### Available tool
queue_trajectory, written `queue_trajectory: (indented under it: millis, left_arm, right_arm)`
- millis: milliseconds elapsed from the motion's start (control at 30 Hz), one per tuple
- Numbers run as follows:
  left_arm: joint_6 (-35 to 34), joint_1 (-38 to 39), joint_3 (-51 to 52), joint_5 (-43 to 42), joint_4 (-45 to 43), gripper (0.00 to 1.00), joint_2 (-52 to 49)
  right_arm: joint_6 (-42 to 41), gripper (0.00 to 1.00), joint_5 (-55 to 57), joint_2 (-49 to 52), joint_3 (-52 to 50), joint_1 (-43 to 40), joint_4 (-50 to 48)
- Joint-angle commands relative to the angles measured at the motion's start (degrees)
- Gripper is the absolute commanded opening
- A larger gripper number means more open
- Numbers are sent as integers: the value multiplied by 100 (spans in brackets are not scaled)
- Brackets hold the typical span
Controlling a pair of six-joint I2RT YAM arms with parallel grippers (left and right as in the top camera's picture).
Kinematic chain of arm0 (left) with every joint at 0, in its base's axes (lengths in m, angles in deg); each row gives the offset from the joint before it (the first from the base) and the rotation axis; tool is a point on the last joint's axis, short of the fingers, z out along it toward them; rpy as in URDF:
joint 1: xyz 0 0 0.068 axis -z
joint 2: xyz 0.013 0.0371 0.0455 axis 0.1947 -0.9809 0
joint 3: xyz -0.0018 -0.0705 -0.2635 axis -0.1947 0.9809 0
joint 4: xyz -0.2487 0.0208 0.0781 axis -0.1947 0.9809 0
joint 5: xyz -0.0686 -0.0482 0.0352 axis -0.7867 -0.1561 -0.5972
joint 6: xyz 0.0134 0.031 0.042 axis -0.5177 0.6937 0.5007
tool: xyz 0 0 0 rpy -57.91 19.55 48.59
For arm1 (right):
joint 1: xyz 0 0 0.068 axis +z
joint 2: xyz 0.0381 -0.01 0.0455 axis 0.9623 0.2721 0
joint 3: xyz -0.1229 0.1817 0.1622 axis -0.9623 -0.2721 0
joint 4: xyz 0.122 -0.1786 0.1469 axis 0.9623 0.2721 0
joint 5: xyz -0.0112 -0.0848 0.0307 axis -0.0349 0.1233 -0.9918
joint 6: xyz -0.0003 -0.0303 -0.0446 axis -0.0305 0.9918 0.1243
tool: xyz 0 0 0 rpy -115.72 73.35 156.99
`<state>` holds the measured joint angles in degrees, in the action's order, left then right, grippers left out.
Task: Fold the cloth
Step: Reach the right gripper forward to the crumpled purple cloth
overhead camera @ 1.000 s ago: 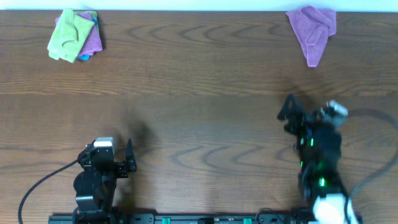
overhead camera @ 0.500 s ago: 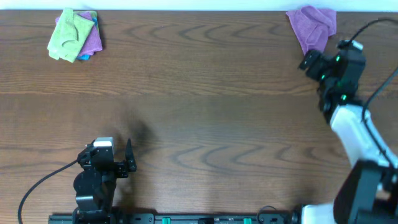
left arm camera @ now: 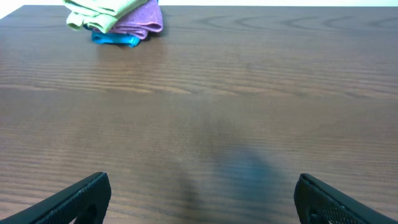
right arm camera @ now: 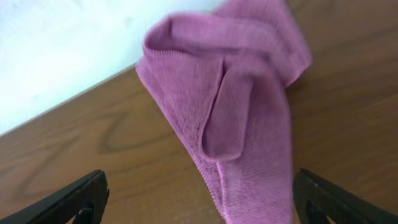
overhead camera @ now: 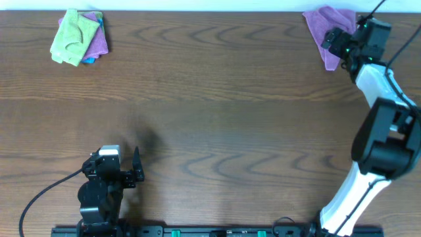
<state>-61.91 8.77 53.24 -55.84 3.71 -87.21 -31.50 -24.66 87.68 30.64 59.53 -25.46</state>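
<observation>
The purple cloth (overhead camera: 325, 29) lies crumpled in a loose wedge at the table's far right corner; in the right wrist view the cloth (right arm camera: 236, 118) fills the middle, a fold running down it. My right gripper (overhead camera: 335, 41) hovers over its lower part, open, the black fingertips (right arm camera: 68, 202) spread wide on either side of the cloth's narrow end, touching nothing I can see. My left gripper (overhead camera: 136, 166) rests near the front left of the table, open and empty, its fingertips (left arm camera: 74, 199) over bare wood.
A stack of folded cloths, lime green (overhead camera: 71, 36) on top of pinkish-purple (overhead camera: 97, 41) and blue, sits at the far left corner, also the green cloth (left arm camera: 99, 9) in the left wrist view. The table's far edge (right arm camera: 68, 93) runs just behind the purple cloth.
My right arm has swung from the front right of the table out to the far right corner, arriving over the purple cloth. The left arm has not moved.
</observation>
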Motion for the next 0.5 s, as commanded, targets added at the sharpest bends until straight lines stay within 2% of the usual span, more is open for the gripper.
queue_trajectory:
  millis: [0, 233, 400, 467]
  left_arm:
    - [-61, 24, 105, 42, 20, 95, 37]
    - [-61, 24, 105, 42, 20, 96, 37]
    - [-61, 24, 105, 42, 20, 95, 37]
    - [-61, 24, 105, 42, 20, 95, 37]
  right_arm:
    - [-96, 93, -350, 446, 411, -31, 111]
    - [-332, 87, -483, 844, 511, -28, 251]
    - [-365, 70, -518, 863, 511, -26, 339]
    - [-365, 57, -514, 863, 511, -31, 369]
